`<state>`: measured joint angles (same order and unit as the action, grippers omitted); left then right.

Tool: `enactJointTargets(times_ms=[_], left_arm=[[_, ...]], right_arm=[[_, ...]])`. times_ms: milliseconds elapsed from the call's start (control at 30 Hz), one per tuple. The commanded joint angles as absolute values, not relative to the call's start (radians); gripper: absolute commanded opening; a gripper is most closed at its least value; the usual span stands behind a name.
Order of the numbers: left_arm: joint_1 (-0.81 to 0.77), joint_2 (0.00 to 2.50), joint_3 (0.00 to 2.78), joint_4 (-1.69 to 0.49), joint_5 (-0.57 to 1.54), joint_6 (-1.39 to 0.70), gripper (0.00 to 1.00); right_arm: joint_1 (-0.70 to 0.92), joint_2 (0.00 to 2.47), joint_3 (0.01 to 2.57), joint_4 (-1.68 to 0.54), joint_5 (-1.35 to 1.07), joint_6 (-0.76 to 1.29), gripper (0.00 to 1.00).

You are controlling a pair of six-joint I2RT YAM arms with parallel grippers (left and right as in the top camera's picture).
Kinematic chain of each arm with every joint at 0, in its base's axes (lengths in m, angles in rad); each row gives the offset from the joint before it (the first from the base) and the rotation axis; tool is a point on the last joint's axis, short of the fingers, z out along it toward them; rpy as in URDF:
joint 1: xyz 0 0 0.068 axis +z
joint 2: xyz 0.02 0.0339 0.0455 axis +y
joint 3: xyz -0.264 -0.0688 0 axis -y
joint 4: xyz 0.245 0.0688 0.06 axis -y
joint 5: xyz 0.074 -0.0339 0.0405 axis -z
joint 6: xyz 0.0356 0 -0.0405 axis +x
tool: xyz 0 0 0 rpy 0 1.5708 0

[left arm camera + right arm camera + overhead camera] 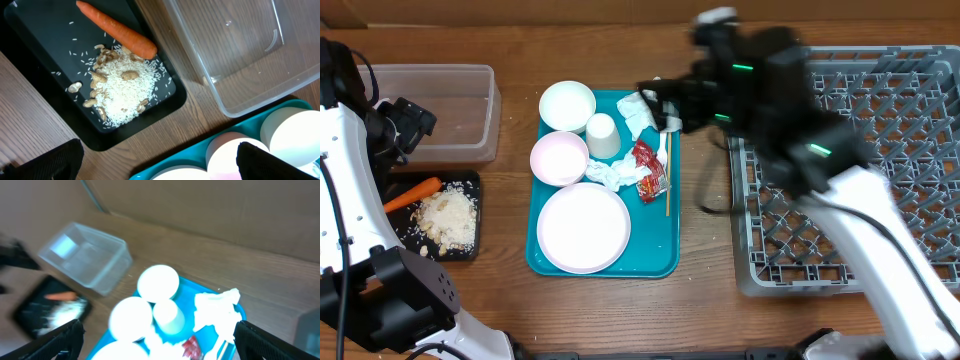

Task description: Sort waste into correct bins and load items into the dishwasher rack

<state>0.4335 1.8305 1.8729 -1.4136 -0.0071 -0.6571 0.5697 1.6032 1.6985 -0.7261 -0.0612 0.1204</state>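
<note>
Both wide open, empty: left gripper (160, 165) near black tray (40, 50) holding carrot (117, 31) against rice-and-peanut heap (120, 90), clear tub (240, 60) adjacent. Right gripper (167, 345) above teal tray (189, 291) bearing napkins (217, 307), red wrapper (648, 168), round plate (583, 228). Dishwasher rack (920, 100) rightmost.

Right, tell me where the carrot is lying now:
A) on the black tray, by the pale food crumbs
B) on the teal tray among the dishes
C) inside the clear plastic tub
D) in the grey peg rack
A: the left wrist view shows the carrot lying on the black tray, its thick end next to the pale food crumbs.
</note>
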Motion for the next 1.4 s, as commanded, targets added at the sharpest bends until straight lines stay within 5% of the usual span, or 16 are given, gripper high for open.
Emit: enactJointTargets(times_ms=[0, 367, 1167, 1367], left_arm=[[0.431, 1.811, 1.887, -1.413, -0.007, -0.677, 1.0], [0.431, 1.811, 1.887, -1.413, -0.007, -0.677, 1.0], [0.431, 1.811, 1.887, -1.413, -0.007, -0.677, 1.0], [0.431, 1.811, 1.887, -1.413, -0.007, -0.677, 1.0]], right_arm=[[0.634, 1.729, 1.752, -0.703, 0.194, 0.085, 1.0], [0.647, 2.063, 1.752, -0.429, -0.003, 0.135, 1.0], [0.655, 2.262, 1.74, -0.392, -0.088, 0.177, 0.99], [0.655, 2.246, 1.754, -0.398, -0.088, 0.177, 0.7]])
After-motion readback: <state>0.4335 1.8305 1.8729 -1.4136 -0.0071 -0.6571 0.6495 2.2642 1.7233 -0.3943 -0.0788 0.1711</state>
